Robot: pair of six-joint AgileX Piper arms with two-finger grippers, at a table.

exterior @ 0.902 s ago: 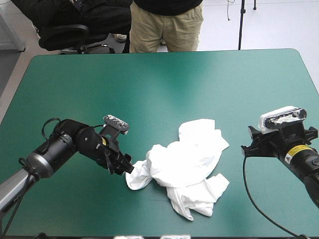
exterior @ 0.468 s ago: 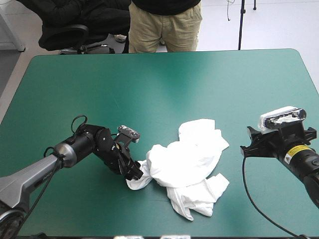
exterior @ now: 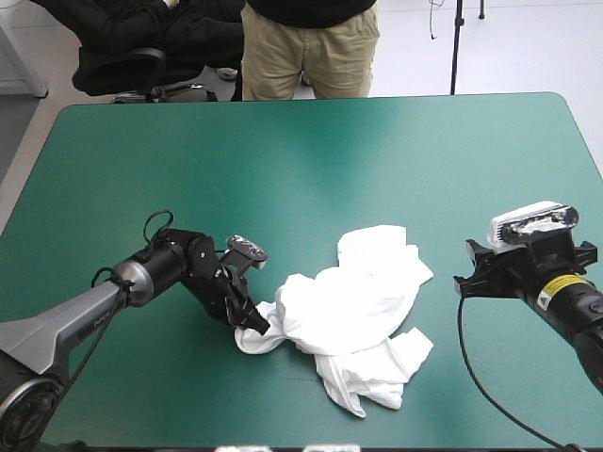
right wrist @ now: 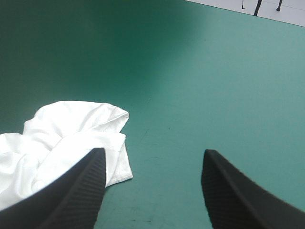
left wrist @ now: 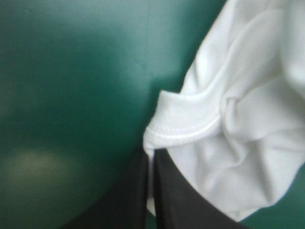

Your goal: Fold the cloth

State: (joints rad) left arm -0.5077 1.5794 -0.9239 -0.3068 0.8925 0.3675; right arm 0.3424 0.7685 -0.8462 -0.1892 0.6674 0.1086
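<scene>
Since the earlier frames the left gripper (exterior: 252,320) is being brought in from beside the T-shirt (exterior: 349,315) onto its left edge, and the left arm (exterior: 141,278) is being swung farther onto the surface (exterior: 311,160), while the right arm (exterior: 565,301) is being kept where it was. The left arm is being held low, reaching in from the near left corner with its wrist bent down toward the T-shirt. In the left wrist view a stitched hem (left wrist: 186,131) is being pinched between the black fingers (left wrist: 133,191), which are being pressed almost together with only the white sheet between them. The right gripper (right wrist: 150,157) is being held released, its fingers wide apart above bare teal-green surface, to the right of the T-shirt and apart from it. The T-shirt is being left as a crumpled white heap on the near half of the surface, between the two arms, with rumpled folds piled at its centre and a flap trailing toward the near edge.
</scene>
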